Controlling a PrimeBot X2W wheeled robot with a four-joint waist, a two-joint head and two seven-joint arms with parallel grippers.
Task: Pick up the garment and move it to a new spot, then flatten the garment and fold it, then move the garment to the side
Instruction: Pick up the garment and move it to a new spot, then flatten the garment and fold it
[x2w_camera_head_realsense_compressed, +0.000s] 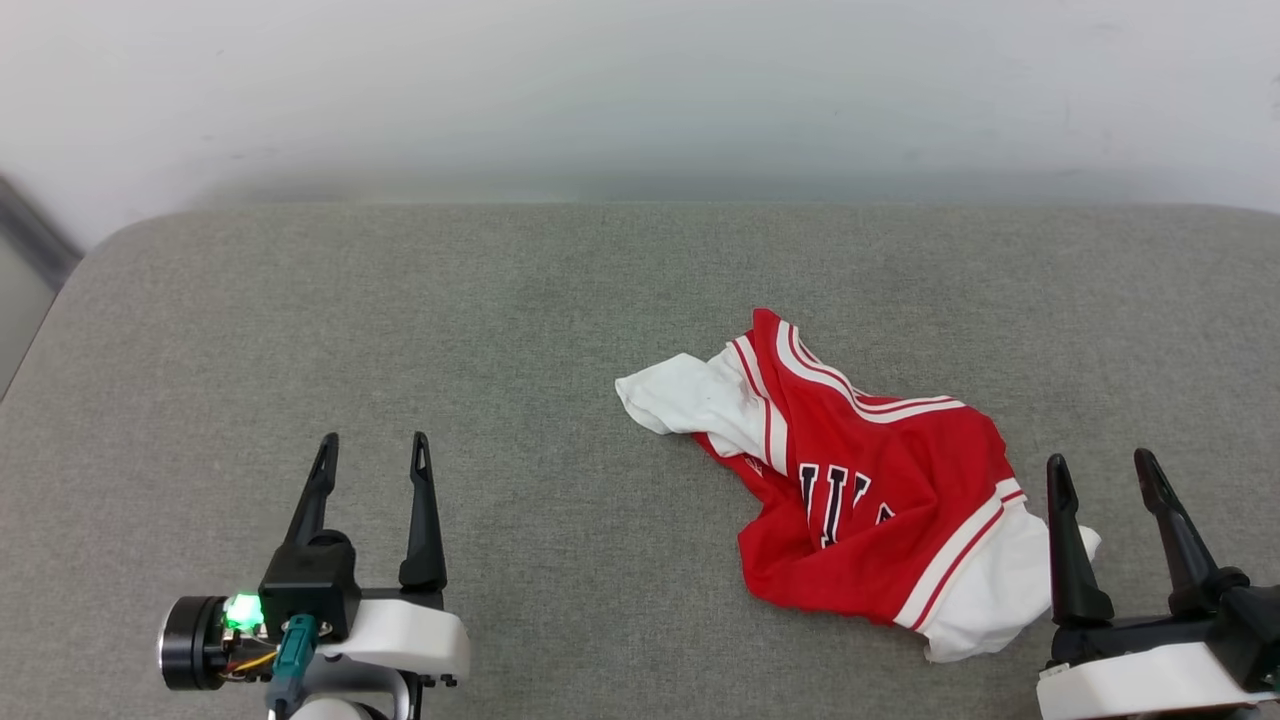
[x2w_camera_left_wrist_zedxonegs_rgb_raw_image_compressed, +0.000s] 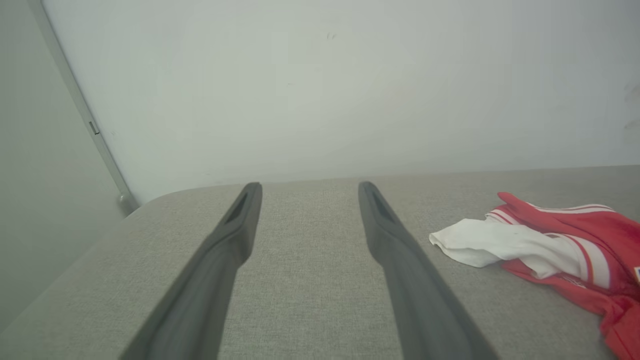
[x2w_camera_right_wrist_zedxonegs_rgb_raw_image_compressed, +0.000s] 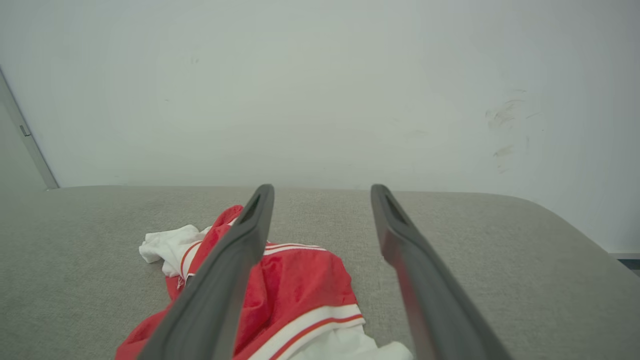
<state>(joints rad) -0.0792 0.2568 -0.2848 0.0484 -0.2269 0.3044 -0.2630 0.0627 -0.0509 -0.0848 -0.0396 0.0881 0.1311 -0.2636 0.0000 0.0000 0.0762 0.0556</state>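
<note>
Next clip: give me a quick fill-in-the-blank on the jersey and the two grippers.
1. The jersey is ____ with white sleeves.
2. The left gripper and right gripper both have their fingers ____.
3. The jersey lies crumpled nearer the ____ gripper.
Missing words: red; open; right.

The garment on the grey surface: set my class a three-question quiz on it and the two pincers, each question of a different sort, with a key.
1. True or false: the garment lies spread flat on the grey surface.
2. Which is nearer the garment? A: left pincer. B: right pincer.
3. Fill in: both pincers stand ___ and hold nothing.
Key: 1 false, it is crumpled; 2 B; 3 open.
</note>
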